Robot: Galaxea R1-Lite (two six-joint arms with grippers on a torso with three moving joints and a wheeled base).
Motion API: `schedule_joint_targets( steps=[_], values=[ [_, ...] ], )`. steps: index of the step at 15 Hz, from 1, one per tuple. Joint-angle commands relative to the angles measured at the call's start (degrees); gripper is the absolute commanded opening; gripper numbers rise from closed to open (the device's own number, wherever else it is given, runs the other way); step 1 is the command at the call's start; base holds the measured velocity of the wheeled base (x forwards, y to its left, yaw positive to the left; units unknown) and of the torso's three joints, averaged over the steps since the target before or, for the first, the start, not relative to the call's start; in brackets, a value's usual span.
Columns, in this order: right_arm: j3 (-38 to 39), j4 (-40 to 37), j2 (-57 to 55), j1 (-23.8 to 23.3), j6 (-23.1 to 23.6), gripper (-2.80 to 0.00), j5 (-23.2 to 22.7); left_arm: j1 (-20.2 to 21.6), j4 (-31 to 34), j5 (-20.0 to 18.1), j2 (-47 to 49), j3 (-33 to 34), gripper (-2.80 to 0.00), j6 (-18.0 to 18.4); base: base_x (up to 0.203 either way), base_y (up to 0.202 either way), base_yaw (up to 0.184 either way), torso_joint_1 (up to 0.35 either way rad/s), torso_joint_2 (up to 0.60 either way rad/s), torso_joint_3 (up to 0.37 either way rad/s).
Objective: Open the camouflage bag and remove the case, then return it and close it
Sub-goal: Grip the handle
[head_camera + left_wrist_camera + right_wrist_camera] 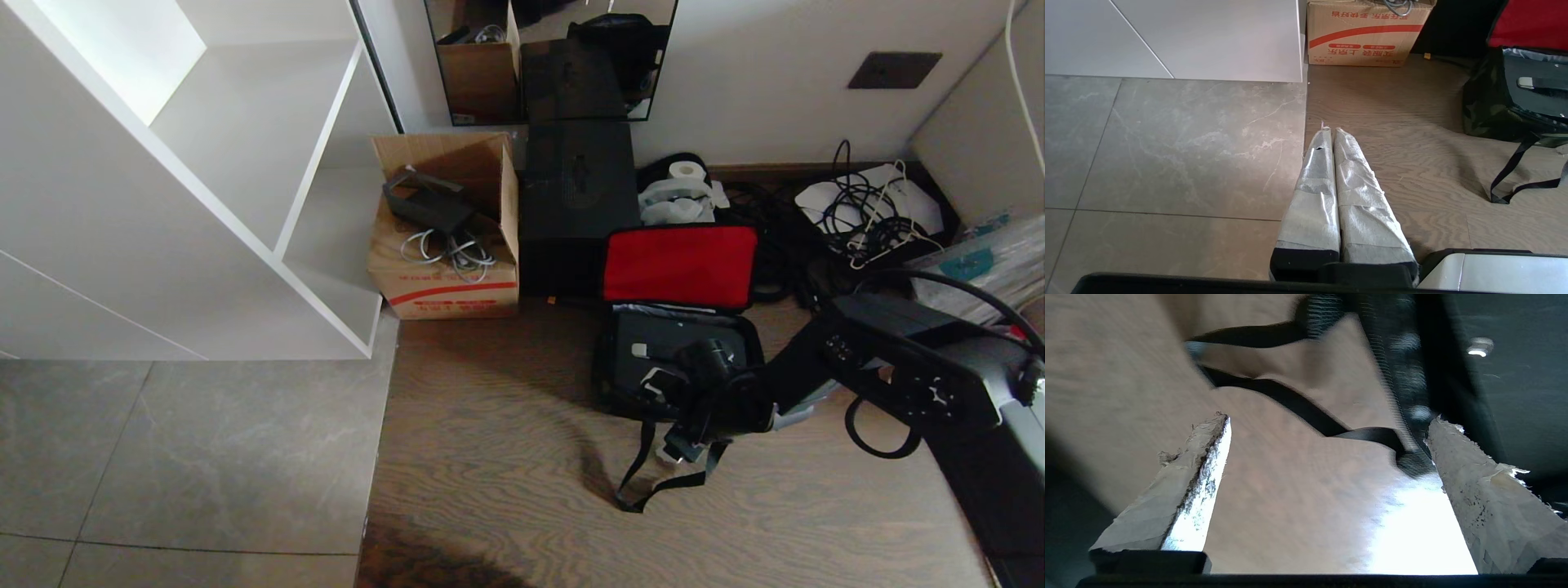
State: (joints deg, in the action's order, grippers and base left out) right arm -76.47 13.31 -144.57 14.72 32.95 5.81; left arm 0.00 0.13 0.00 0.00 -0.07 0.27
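Observation:
The camouflage bag (pixel 608 384) lies open on the wooden floor, its red-lined lid (pixel 679 265) propped up against a tall black box. The flat black case (pixel 657 343) rests inside it, also seen as the case (pixel 1535 87) in the left wrist view. My right gripper (pixel 673 420) hovers low over the bag's front edge, open and empty. In the right wrist view the gripper (pixel 1329 424) frames bare floor and a black strap (pixel 1298 406), with the bag's zipper edge (pixel 1396 375) beside one finger. My left gripper (pixel 1329 131) stays parked over the floor, shut and empty.
A cardboard box (pixel 445 269) with cables and a tall black box (pixel 575 204) stand behind the bag. White shelving (pixel 245 163) lies to the left. A tangle of cables (pixel 865 216) and a paper roll (pixel 686 171) sit by the wall. The bag's straps (pixel 645 482) trail on the floor.

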Motion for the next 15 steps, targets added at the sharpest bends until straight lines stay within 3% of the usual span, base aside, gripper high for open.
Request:
schedule_joint_targets(
  steps=[1,6,15],
  values=[
    [-0.4,0.0,0.2,0.2,-0.2,0.0,-1.0,0.0,0.0,0.0,0.0,0.0,-2.8,0.0,0.0,0.0,0.0,0.0,0.0,0.0],
    [1.8,-4.2,7.2,0.2,-0.4,0.0,-12.9,0.0,0.0,0.0,0.0,0.0,-2.8,0.0,0.0,0.0,0.0,0.0,0.0,0.0],
    [4.6,-3.6,11.0,0.1,-0.5,0.0,-12.7,0.0,0.0,0.0,0.0,0.0,-2.8,0.2,0.0,0.0,0.0,0.0,0.0,0.0]
  ],
)
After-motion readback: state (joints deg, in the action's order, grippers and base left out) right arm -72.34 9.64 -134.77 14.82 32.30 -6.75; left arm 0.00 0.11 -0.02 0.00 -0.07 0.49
